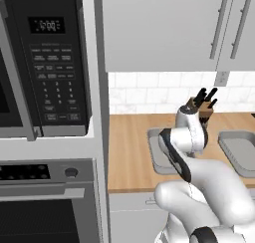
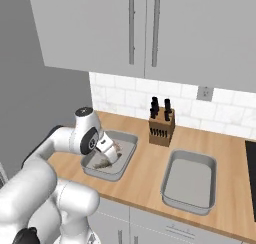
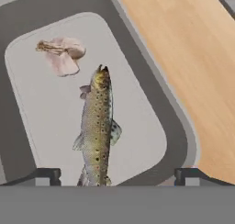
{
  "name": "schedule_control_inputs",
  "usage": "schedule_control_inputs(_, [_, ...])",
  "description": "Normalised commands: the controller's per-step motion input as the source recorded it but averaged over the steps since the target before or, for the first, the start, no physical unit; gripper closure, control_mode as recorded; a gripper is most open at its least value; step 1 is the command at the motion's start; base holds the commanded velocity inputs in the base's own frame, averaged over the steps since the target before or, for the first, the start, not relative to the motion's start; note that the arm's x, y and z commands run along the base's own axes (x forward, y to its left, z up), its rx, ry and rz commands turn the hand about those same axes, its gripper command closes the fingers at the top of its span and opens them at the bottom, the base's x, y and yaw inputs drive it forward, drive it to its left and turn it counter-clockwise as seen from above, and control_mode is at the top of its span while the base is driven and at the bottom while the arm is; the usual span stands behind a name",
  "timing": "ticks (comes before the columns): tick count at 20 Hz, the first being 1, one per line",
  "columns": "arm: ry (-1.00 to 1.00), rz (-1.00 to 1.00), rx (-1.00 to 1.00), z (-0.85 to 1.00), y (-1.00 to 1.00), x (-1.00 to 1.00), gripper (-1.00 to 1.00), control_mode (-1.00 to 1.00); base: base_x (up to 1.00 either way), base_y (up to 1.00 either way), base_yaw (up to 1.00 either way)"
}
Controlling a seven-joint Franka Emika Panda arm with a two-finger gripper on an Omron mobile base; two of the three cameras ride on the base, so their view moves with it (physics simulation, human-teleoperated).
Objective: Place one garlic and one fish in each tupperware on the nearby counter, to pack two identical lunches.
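Lengthwise, fish (image 3: pixel 97 126) in tupperware (image 3: pixel 181 140), head twd garlic (image 3: pixel 62 54).

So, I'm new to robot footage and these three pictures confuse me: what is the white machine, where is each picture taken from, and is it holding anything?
The white machine is a robot arm in a rendered kitchen. Two pictures come from cameras on its base, behind it to the left and right; both show the same wooden counter. The third looks down from the hand itself, with the gripper at the bottom edge.

On the counter sit two grey tupperware containers. The one under the hand holds a fish and a garlic bulb, lying apart. The other container looks empty. A knife block stands by the tiled wall.

The gripper is open and holds nothing; the fish lies in the container between its fingertips.
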Motion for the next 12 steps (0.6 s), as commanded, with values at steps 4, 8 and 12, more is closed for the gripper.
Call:
schedule_control_inputs(4, [-0.05,0.50,-0.08,0.59,0.21,-0.50,-1.00,-1.00,0.00,0.00,0.00])
schedule_control_inputs(8, [-0.08,0.24,0.00,0.60,0.00,-0.54,-1.00,-1.00,0.00,0.00,0.00])
schedule_control_inputs(12, [0.00,0.07,0.00,0.75,0.10,-0.34,-1.00,-1.00,0.00,0.00,0.00])
